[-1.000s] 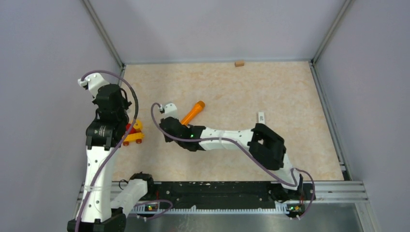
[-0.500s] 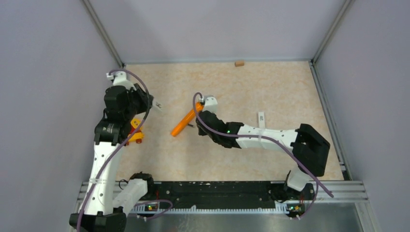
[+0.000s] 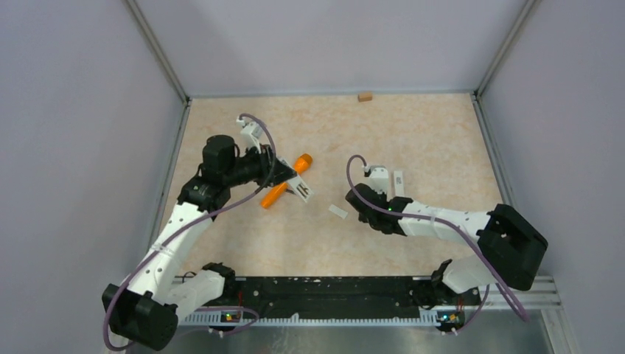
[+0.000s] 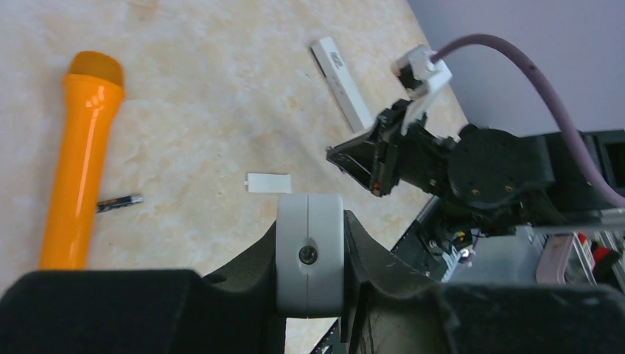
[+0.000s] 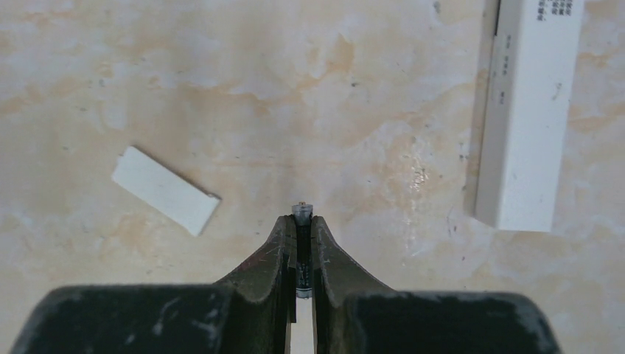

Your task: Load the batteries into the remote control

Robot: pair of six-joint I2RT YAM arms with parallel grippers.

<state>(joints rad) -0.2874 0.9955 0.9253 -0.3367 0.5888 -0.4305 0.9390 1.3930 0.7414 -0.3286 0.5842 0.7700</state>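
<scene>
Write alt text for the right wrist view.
The right pincer is shut on a thin dark battery whose pale tip pokes out in front, above a beige marbled table. The white box lies to the upper right, and a small flat white piece lies to the left, both apart from the pincer.

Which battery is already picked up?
The battery pinched in the right hand, its pale tip poking out past the fingertips. The other battery in view lies loose on the table beside the orange tube.
</scene>
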